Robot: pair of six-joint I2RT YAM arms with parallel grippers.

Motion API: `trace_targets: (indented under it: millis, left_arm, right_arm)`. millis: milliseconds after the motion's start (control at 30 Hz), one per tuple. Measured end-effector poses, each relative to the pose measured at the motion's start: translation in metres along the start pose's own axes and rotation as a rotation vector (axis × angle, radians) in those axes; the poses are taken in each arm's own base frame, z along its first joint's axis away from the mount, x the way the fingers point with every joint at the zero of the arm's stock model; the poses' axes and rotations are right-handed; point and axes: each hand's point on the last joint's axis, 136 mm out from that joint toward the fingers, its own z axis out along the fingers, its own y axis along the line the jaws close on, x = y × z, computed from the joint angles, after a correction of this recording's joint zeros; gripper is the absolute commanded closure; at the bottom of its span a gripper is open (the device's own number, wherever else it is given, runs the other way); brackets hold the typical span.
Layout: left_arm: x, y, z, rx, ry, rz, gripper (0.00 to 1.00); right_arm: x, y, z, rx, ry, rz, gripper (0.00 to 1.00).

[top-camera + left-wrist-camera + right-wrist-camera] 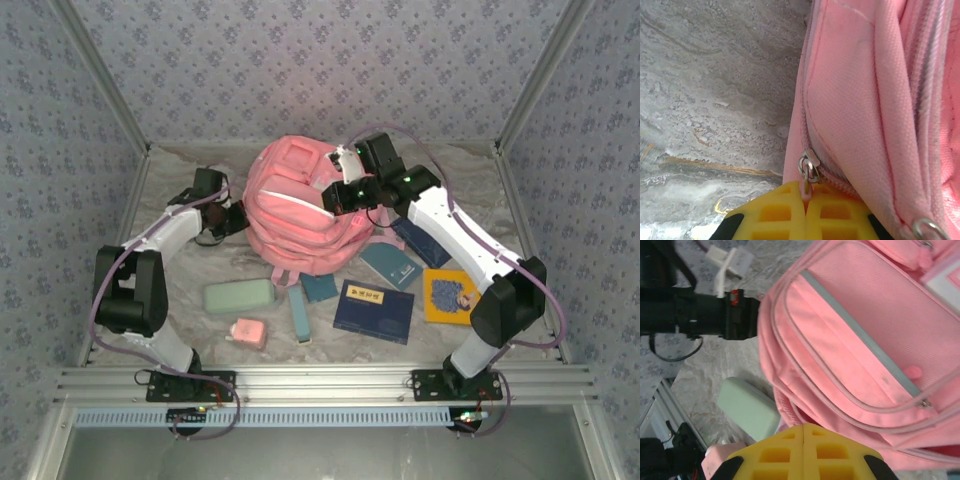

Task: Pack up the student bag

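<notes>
Could drag student bag (300, 215), loose at far middle of table (470, 170), instead of unzipping. No bracing from right tool (804, 432), closed and empty over its front. Could lose zipper pull (809, 170) pinched in shut left tool (807, 194).

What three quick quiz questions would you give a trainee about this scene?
1. True or false: the bag lies on top of the yellow book.
2. What does the left gripper pinch? A: a strap. B: a zipper pull. C: a pen.
3. Fill in: in the top view, the green case lies to the ___ of the navy book.
Key: 1 false; 2 B; 3 left.
</notes>
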Motion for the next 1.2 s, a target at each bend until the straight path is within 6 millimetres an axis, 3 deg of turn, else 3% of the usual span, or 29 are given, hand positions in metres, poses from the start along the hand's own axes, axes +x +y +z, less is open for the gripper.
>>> trace_targets:
  millis: [67,200,400,600,767,833,900,933,1000,1033,1200]
  left_arm:
    - [-0.002,-0.003,0.0,0.017,-0.005,-0.005,1.0]
    - [-0.003,-0.01,0.0,0.054,-0.003,-0.007,1.0]
    - [0.003,-0.017,0.001,0.102,0.01,-0.016,1.0]
    - [0.012,-0.036,-0.009,0.153,0.016,0.002,1.0]
    - [0.02,-0.055,-0.018,0.19,0.015,0.034,1.0]
    - [0.022,-0.062,-0.022,0.205,0.012,0.046,1.0]
    - [0.024,-0.067,-0.026,0.215,0.008,0.054,1.0]
    - [0.024,-0.069,-0.027,0.219,0.006,0.058,1.0]
    - [0.025,-0.07,-0.029,0.219,0.008,0.06,1.0]
    - [0.026,-0.07,-0.029,0.218,0.01,0.06,1.0]
    - [0.028,-0.067,-0.029,0.202,0.016,0.067,1.0]
  right_arm:
    - [0.003,-0.009,0.003,0.03,-0.001,0.032,0.54]
    - [0.009,-0.016,0.009,0.061,-0.017,0.055,0.42]
    - [0.02,0.012,0.038,0.036,-0.058,-0.097,0.39]
    - [0.061,0.052,0.084,-0.036,-0.058,-0.486,0.36]
    - [0.051,0.062,0.108,-0.026,-0.075,-0.69,0.36]
    - [0.045,0.06,0.115,-0.008,-0.078,-0.74,0.38]
    - [0.04,0.057,0.12,0.017,-0.081,-0.785,0.46]
    - [0.037,0.054,0.123,0.038,-0.081,-0.801,0.58]
    - [0.034,0.046,0.126,0.08,-0.077,-0.831,0.9]
    - [0.032,0.043,0.126,0.095,-0.074,-0.84,1.0]
    - [0.021,0.025,0.122,0.134,-0.085,-0.837,1.0]
